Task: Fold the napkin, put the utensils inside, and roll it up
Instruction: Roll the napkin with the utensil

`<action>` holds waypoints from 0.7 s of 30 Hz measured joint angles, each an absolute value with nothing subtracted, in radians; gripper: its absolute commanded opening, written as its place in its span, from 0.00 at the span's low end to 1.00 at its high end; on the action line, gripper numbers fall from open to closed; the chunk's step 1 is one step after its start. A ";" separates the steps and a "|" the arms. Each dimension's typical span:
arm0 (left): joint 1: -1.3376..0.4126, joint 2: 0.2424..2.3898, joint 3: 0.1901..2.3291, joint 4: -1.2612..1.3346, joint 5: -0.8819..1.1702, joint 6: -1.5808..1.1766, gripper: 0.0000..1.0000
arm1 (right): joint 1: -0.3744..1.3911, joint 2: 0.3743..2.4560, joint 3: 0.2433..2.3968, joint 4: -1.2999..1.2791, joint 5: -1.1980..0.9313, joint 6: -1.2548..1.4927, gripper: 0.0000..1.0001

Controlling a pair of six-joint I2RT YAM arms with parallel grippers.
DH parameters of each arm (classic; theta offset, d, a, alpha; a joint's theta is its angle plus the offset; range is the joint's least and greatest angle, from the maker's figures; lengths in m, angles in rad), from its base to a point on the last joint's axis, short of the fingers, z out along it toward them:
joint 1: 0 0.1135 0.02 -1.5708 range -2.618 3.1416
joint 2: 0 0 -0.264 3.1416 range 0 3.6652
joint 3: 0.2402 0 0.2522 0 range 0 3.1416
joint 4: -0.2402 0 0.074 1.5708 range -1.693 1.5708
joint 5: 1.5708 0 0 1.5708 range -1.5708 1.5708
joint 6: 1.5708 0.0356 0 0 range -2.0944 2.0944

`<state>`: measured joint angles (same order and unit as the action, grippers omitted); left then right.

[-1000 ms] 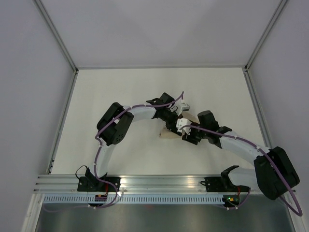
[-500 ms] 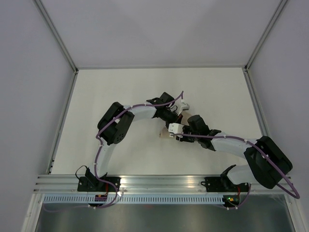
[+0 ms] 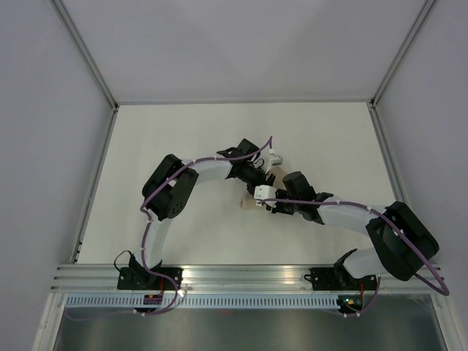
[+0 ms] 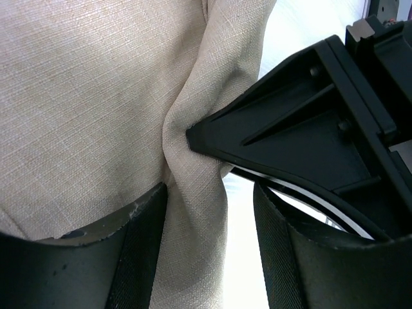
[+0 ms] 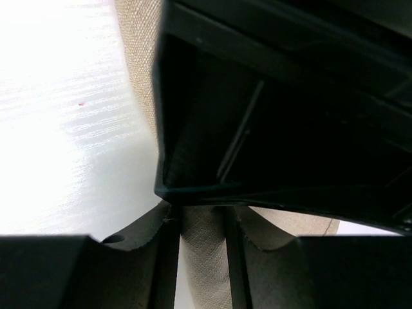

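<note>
While right claw (image 5: 199, 257) pinches napkin (image 4: 84, 96) fold, left claw (image 4: 209, 244) straddles it.

The right gripper (image 5: 201, 257) blocks the left gripper (image 4: 206, 248); napkin (image 4: 84, 96) between.

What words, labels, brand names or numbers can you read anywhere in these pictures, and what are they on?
No text can be read in any view.
The napkin: plain weave, no print.
The left gripper and right gripper: bare black plastic, no marking visible.
The table: plain white.
The left arm's base: any label there is too small to read.
</note>
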<state>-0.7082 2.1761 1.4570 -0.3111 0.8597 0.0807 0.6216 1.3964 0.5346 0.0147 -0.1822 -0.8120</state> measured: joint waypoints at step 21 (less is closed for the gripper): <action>-0.602 1.842 1.113 -0.119 0.552 -0.081 0.69 | 0.390 1.732 0.994 -0.530 -0.596 -0.902 0.13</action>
<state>-0.6022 1.8420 1.1126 -0.1192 0.5522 -0.0814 0.3901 1.7325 0.9936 -0.5297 -0.5961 -0.9020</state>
